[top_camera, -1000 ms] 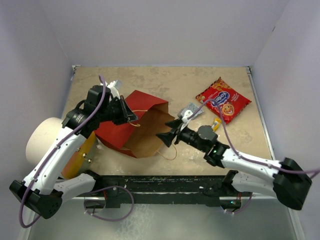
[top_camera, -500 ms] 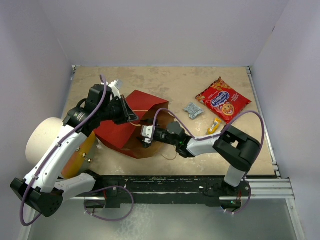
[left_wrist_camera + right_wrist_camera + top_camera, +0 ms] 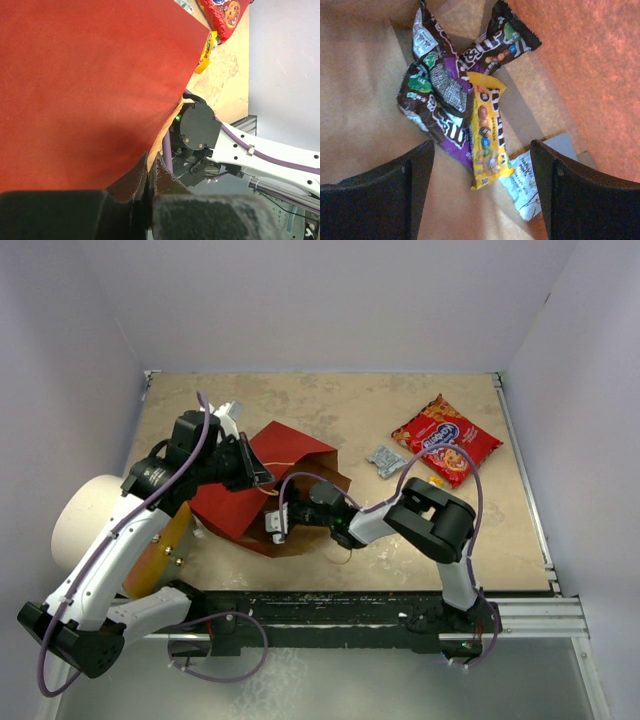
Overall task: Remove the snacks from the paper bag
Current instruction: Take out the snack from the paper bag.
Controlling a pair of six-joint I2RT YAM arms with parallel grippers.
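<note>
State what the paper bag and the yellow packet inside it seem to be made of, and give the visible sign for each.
The paper bag looks like kraft paper: matte brown inside, red outside, with a dull surface and straight fold creases. The yellow packet is probably thin printed plastic film, slightly shiny: it is wrinkled and catches the light.

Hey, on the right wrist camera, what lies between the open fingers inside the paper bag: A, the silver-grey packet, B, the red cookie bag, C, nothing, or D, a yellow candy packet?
D: the yellow packet lies in the paper bag between the open fingers of the right gripper; the red cookie bag and silver-grey packet sit outside on the table.
</note>
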